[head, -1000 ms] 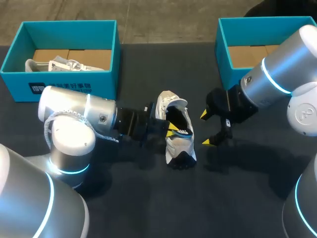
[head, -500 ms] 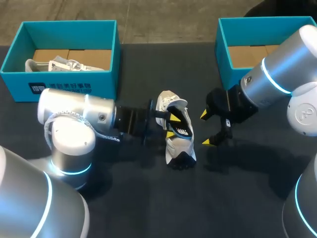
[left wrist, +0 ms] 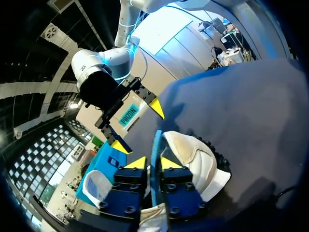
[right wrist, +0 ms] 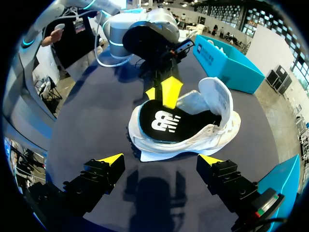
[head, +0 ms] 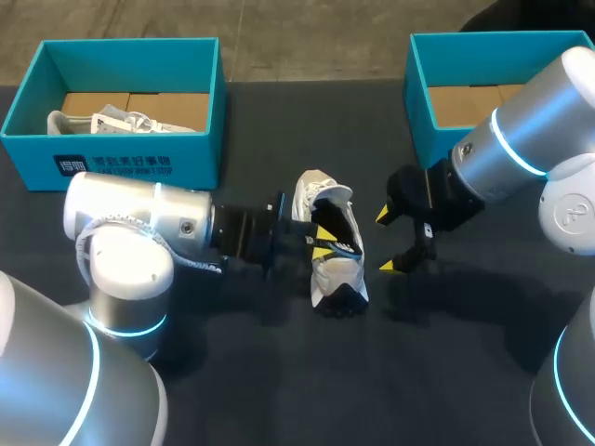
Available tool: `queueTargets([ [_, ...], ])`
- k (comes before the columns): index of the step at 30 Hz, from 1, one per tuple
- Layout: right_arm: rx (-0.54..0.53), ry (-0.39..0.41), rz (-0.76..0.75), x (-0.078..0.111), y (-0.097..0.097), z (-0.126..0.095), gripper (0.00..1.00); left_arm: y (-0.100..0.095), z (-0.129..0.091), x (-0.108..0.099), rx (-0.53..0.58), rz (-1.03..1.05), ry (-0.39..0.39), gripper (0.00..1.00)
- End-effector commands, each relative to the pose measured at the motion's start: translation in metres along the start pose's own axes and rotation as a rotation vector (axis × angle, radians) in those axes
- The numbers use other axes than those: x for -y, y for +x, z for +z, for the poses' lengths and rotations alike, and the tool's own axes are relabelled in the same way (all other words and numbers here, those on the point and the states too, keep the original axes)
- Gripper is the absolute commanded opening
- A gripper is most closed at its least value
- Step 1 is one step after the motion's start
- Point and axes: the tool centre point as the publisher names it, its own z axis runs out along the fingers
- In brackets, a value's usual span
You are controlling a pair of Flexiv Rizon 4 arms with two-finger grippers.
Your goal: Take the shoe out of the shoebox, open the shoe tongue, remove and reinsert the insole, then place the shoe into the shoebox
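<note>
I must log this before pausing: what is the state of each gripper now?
Left gripper: closed on the edge of the insole, at the shoe.
Right gripper: open, holding nothing.

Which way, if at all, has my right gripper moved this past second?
No. The right gripper holds the same spot between the shoe and the right shoebox.

dark table, far-left teal box on it holding a white shoe
</note>
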Motion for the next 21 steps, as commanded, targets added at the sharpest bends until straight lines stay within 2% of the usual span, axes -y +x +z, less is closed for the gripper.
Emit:
queueTargets([
  [1, 0.003, 0.003, 0.001, -0.001, 0.001, 0.002, 1.0, -0.001, 0.007, -0.009, -0.016, -0.002, 0.006, 0.0],
  [11, 0.003, 0.003, 0.001, -0.001, 0.001, 0.002, 1.0, -0.001, 0.007, -0.027, -0.048, 0.022, -0.007, 0.0],
  [18, 0.003, 0.003, 0.001, -0.001, 0.001, 0.002, 1.0, 0.001, 0.006, -0.028, -0.05, 0.015, -0.017, 0.0],
  [19, 0.003, 0.003, 0.001, -0.001, 0.001, 0.002, 1.0, 0.001, 0.004, -0.026, -0.043, 0.013, -0.018, 0.07],
  [20, 0.003, 0.003, 0.001, -0.001, 0.001, 0.002, 1.0, 0.001, 0.003, -0.024, -0.038, 0.012, -0.017, 0.3],
  [21, 0.003, 0.003, 0.001, -0.001, 0.001, 0.002, 1.0, 0.0, 0.002, -0.022, -0.031, 0.012, -0.015, 0.38],
])
